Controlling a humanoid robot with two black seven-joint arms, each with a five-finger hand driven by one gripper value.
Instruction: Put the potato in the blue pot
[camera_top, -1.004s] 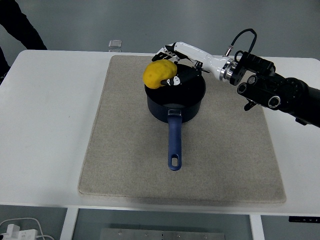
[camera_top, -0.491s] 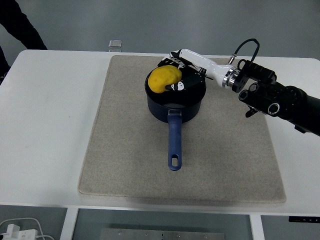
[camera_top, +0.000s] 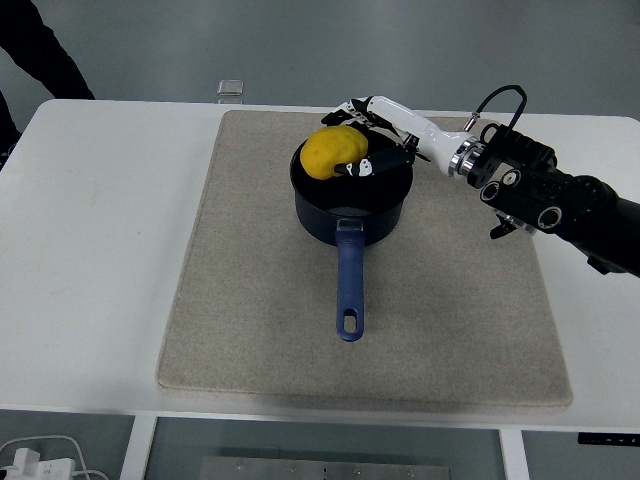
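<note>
Yellow, the potato (camera_top: 334, 153) sits over the mouth of the blue pot (camera_top: 351, 205), which stands on a beige mat (camera_top: 250, 300). The right hand (camera_top: 375, 135) is opening its fingers to let go of the potato.

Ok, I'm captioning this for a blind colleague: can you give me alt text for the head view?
The robot's right hand is letting go of a yellow potato just inside the top of a blue pot. The pot stands on a beige mat on a white table, with its handle pointing toward the near edge.
</note>
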